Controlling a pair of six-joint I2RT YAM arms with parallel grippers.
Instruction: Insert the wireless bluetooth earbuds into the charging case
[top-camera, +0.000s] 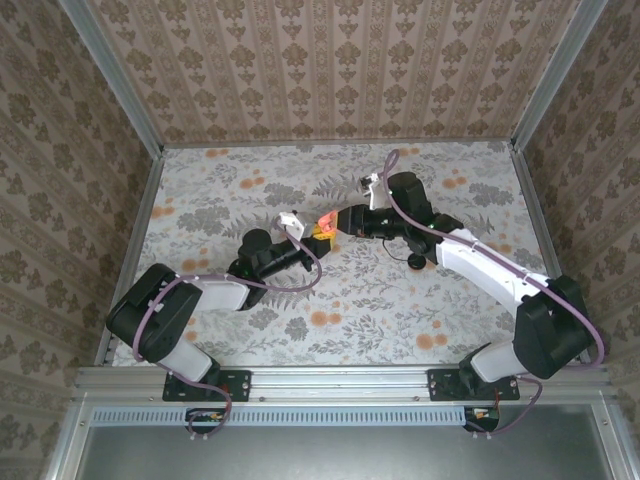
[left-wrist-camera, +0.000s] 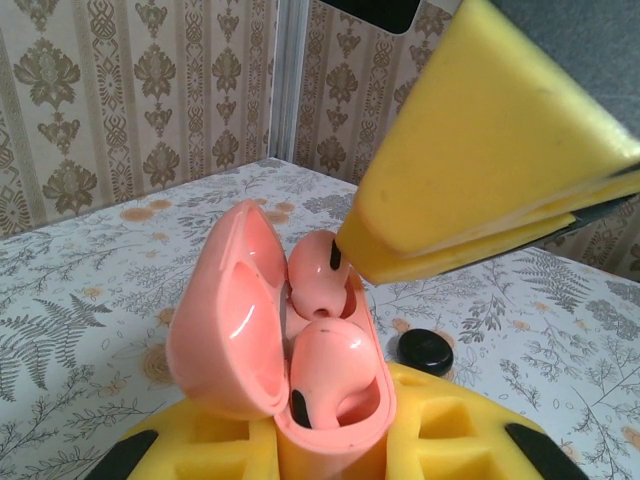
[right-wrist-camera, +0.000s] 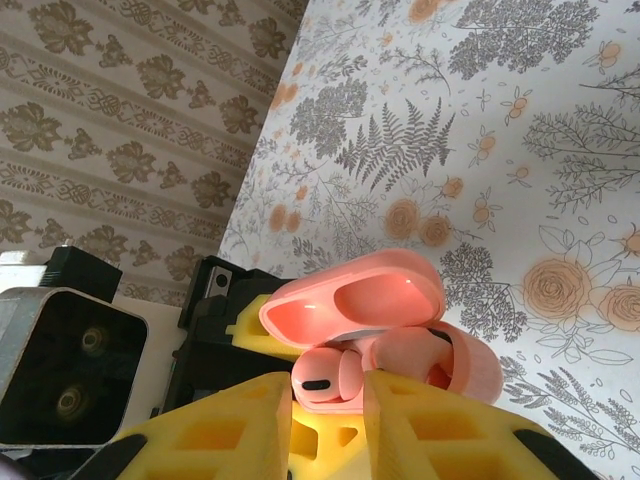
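Left wrist view: left pincer (left-wrist-camera: 328, 462) clamped on the base of the case (left-wrist-camera: 342, 436), mouth up, seemingly clear of the desk (left-wrist-camera: 90, 300). Lid (left-wrist-camera: 225, 320) hinged open to the left, out of the approach path. My reading of the hold: a braced, raised case gives the other arm a fixed target and cannot skid when pushed on.

Lower bud (left-wrist-camera: 335, 365) lies in the near well. Pink shell, dark tip at the rim. Looks seated.

Upper bud (left-wrist-camera: 315, 275) stands higher, part-way into the far well. Dark stripe shows beside the yellow finger (left-wrist-camera: 470, 190) reaching in from the upper right.

Right wrist view: right pincer (right-wrist-camera: 328, 388) narrow, foam fingertips at the edge of that upper bud, not gripping it, with case and lid just beyond.

Step in hand: second bud going in, not yet flush. Next probably needs a short press down into the well. Risks: a finger catching the lid, or the press levering the case in the left grip.

Black disc (left-wrist-camera: 427, 348) on the desk behind, apart, uninvolved.
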